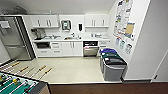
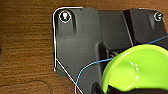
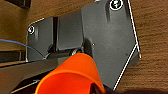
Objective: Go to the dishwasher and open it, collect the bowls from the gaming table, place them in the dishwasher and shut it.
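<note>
In the head view the dishwasher (image 1: 90, 49) stands in the far kitchen run, right of the white base cabinets; its lower front is stainless steel and its upper part looks dark. A pale green bowl (image 2: 140, 67) hangs over the brown wood floor in the left wrist view, with my left gripper (image 2: 117, 89) shut on its rim. In the right wrist view my right gripper (image 3: 100, 88) is shut on an orange cup (image 3: 72, 75). The gaming table is in view.
A green table-football table (image 1: 17, 83) with rods sits at the near left. Blue, green and grey bins (image 1: 113, 65) line the right wall. A steel fridge (image 1: 12, 37) stands at the left. Pale open floor (image 1: 72, 68) leads to the kitchen counter (image 1: 72, 38).
</note>
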Available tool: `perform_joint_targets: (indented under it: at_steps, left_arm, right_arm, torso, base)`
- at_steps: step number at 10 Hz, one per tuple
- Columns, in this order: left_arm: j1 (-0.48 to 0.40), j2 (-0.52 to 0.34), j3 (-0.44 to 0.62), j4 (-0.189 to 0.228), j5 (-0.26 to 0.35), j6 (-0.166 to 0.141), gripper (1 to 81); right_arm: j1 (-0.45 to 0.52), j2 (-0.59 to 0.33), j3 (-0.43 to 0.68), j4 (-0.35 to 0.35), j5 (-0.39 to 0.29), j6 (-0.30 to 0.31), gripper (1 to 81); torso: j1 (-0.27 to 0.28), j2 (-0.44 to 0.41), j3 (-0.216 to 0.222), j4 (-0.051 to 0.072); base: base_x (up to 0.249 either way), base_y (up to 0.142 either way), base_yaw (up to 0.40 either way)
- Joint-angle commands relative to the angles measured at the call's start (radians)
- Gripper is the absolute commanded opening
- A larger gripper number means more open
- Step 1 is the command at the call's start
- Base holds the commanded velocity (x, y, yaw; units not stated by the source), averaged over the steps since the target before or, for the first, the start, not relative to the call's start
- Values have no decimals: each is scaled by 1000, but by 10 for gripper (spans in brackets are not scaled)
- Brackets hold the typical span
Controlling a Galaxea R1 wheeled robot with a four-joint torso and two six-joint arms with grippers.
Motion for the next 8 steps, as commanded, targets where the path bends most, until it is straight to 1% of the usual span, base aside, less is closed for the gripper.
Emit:
perform_joint_targets:
  at_steps: [1, 8]
  left_arm:
    - [-48, -9, -6, 6, 43, 6, 10]
    - [-48, -9, -6, 6, 43, 6, 10]
  right_arm:
    - [50, -10, 8, -7, -55, -3, 10]
    - [49, -3, 7, -21, -57, -3, 10]
  torso:
    - [0, 0, 0, 0]
    - [0, 1, 0, 0]
  base:
    - [193, 0, 0]
    - [194, 0, 0]
